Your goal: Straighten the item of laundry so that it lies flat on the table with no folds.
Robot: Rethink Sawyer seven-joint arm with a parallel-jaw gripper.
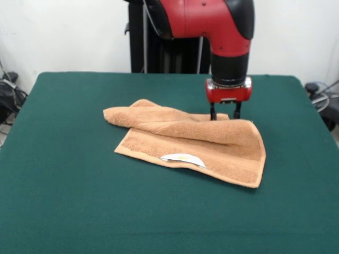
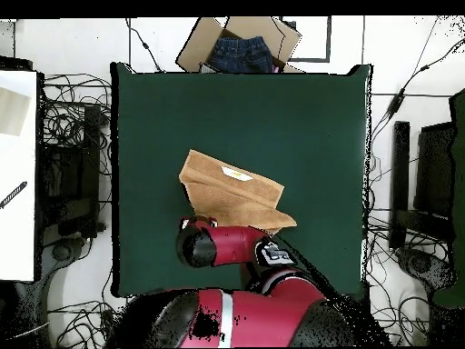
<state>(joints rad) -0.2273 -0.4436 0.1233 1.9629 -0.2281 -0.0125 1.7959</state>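
One green tabletop (image 1: pixel 63 211) carries one tan towel (image 1: pixel 222 153) near its middle, folded over itself, with a white label (image 1: pixel 183 157) on the edge away from the robot. The single red arm (image 1: pixel 212 21) reaches down behind the towel's robot-side edge. Its pincer (image 1: pixel 224 113) stands fully open, tips at the cloth, contact hidden; overhead, the arm covers it

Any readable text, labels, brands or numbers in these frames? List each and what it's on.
None readable.
White label on the towel: a faint yellowish mark shows, too blurred to read.
White marking on the arm, overhead view: too small to read.
Gripper, table: no text seen.
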